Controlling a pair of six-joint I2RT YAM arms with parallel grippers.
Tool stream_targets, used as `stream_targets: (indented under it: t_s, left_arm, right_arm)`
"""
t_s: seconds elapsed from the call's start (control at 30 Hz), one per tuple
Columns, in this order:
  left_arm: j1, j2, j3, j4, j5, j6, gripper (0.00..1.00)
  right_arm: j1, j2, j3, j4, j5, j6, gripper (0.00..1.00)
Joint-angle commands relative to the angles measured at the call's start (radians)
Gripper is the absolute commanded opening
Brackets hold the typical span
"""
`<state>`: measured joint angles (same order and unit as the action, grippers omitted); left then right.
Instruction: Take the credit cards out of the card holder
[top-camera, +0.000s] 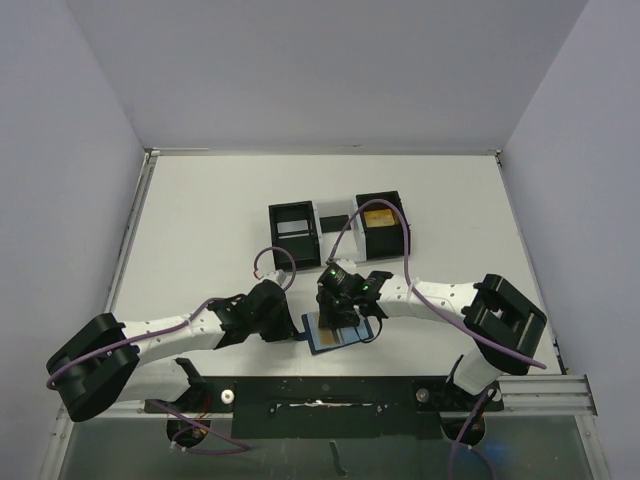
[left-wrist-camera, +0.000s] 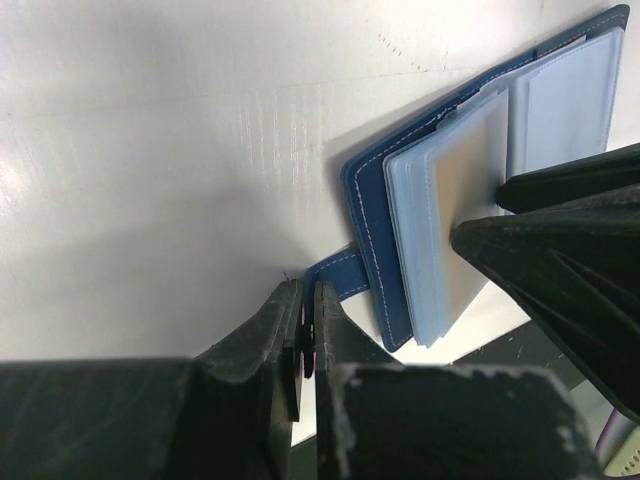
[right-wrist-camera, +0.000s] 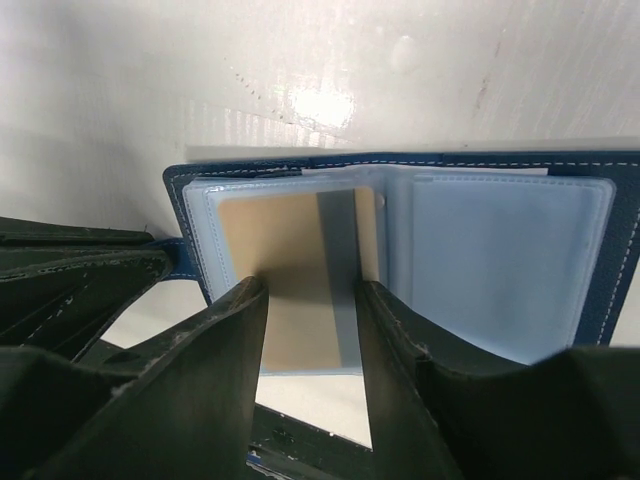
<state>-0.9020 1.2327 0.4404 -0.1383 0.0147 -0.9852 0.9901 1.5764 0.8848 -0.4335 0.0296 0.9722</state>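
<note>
Card holder (right-wrist-camera: 300, 161) open, gold card (right-wrist-camera: 290, 250) sleeved inside.

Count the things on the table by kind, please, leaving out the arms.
Card holder: 1
Gold cards: 2
Black boxes: 2
Total: 5

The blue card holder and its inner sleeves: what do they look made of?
Card holder: probably leather or an imitation, navy and matte, with pale stitching along its edge. Sleeves: likely thin bluish see-through plastic, slightly glossy; the tan card shows through one.
</note>
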Motion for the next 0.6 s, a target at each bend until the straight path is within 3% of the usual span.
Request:
stream_targets:
  t_s: [0.0, 0.33, 0.57]
  left_arm:
    - [-0.003, 0.000, 0.038, 0.003, -0.016, 0.014, 0.00]
    - [-0.003, -0.011, 0.037, -0.013, -0.027, 0.016, 0.00]
    - [-0.003, -0.014, 0.033, -0.011, -0.031, 0.013, 0.00]
  right_arm:
    - [0.007, -0.042, 0.039, -0.024, 0.052, -0.002, 0.41]
    - [-0.027, -0.111, -0.022, 0.027, 0.023, 0.016, 0.38]
    - [-0.005, -0.070, 0.054, 0.009, 0.020, -0.033, 0.63]
